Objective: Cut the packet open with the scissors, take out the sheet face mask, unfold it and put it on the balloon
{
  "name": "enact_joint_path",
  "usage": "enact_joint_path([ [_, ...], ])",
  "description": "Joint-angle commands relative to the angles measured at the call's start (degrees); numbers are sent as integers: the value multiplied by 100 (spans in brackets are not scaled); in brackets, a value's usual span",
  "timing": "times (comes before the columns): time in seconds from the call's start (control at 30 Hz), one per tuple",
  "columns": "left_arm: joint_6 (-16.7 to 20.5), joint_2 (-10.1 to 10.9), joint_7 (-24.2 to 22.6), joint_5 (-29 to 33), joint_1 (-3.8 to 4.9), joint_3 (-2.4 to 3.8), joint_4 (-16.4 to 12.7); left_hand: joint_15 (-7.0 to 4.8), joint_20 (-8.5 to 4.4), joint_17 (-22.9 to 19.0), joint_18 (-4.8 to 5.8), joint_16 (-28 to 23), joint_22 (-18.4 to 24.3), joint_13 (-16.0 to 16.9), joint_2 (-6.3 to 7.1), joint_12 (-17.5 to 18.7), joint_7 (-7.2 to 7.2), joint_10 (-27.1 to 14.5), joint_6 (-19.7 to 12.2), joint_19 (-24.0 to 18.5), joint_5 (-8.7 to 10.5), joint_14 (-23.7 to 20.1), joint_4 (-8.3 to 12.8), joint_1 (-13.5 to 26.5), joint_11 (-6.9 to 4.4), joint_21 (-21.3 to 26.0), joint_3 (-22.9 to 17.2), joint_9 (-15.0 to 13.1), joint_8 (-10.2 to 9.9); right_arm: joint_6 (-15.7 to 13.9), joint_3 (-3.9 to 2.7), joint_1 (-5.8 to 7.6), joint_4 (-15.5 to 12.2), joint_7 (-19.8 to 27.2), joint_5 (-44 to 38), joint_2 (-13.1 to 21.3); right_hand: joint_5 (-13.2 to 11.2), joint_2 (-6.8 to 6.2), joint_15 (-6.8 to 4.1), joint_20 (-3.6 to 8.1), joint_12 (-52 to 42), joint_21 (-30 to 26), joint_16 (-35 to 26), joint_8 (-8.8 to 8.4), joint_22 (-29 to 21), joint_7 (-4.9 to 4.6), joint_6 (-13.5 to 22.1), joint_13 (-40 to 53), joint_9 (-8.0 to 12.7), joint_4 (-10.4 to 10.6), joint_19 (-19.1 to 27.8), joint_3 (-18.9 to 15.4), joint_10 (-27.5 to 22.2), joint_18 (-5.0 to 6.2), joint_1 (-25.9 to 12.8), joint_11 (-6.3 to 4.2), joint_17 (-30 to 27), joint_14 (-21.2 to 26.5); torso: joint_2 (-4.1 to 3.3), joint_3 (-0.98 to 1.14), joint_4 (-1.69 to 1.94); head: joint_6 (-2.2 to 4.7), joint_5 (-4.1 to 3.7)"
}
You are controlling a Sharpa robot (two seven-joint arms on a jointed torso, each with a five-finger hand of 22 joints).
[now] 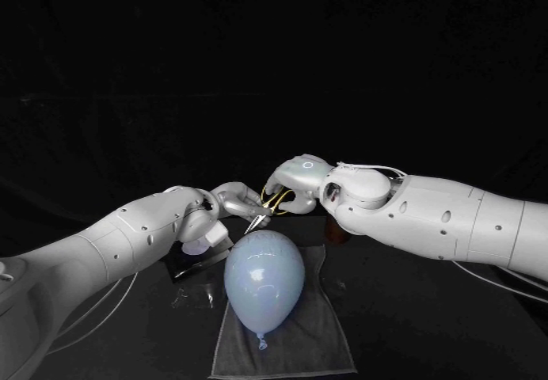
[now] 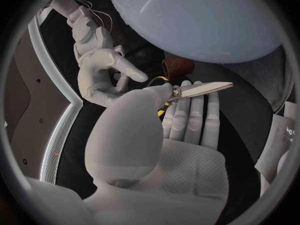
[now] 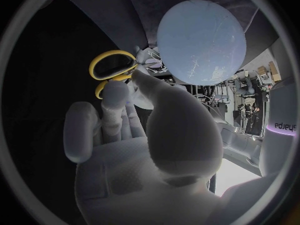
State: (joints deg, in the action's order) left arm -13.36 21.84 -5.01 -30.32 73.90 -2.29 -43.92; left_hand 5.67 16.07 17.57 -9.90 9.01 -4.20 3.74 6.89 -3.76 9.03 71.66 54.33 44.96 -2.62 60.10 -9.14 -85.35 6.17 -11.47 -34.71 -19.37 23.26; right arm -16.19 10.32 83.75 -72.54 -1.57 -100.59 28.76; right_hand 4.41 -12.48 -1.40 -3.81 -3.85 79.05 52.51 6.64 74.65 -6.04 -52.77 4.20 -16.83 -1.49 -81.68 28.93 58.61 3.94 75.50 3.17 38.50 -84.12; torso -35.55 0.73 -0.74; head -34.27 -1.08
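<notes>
A pale blue balloon [image 1: 265, 275] lies on a grey towel [image 1: 299, 340] in the middle of the table. Just behind it, above the table, my two hands meet at the yellow-handled scissors [image 1: 271, 206]. My left hand [image 1: 234, 201] pinches the scissors [image 2: 187, 90] near the pivot between thumb and fingers, blades closed and pointing down toward the balloon [image 2: 194, 20]. My right hand [image 1: 299, 185] reaches to the yellow handles [image 3: 111, 68] with its fingers apart and fingertips at the loops. A shiny packet [image 1: 194, 271] lies flat to the left of the balloon [image 3: 200, 39].
A brown cylinder [image 1: 333, 229] stands behind the balloon, under my right arm, also seen as the brown cylinder [image 2: 177, 65] near the scissors. The towel [image 2: 275, 80] extends to the table's front edge. Dark table surrounds it on both sides.
</notes>
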Motion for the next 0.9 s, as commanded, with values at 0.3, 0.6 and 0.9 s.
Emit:
enact_joint_path([
  [0.3,-65,12,-40,-122,32,5,-41,12,6,15,-60,-39,-9,6,-52,-4,-2,47,25,35,-19,37,279,6,12,-30,-221,-460,22,-11,9,-61,103,-499,-610,-79,-61,58,-113,58,39,-9,142,-10,-5,47,24,-36,7,-30,6,85,-153,-27,10,-54,-9,72,1,9,-8,-13,4],
  [0.6,-29,8,-50,-204,35,4,-76,9,11,21,-54,-43,-10,6,-63,-4,3,48,24,35,-20,35,310,21,12,-34,-246,-465,20,112,13,-158,179,-586,-675,-165,-116,154,-137,82,12,39,316,-35,75,66,55,-27,15,-42,-31,225,-119,-42,54,-76,124,59,2,10,-11,-8,14],
  [0.9,-18,10,-67,-242,36,4,-109,11,10,25,-53,-46,-11,6,-64,-3,5,46,23,34,-19,32,332,32,14,-35,-259,-468,19,-19,14,-201,264,-717,-808,-223,-138,131,-150,92,42,19,340,-58,56,85,90,-47,21,-45,-16,259,-226,-35,32,-101,95,74,-2,7,-6,2,-10],
])
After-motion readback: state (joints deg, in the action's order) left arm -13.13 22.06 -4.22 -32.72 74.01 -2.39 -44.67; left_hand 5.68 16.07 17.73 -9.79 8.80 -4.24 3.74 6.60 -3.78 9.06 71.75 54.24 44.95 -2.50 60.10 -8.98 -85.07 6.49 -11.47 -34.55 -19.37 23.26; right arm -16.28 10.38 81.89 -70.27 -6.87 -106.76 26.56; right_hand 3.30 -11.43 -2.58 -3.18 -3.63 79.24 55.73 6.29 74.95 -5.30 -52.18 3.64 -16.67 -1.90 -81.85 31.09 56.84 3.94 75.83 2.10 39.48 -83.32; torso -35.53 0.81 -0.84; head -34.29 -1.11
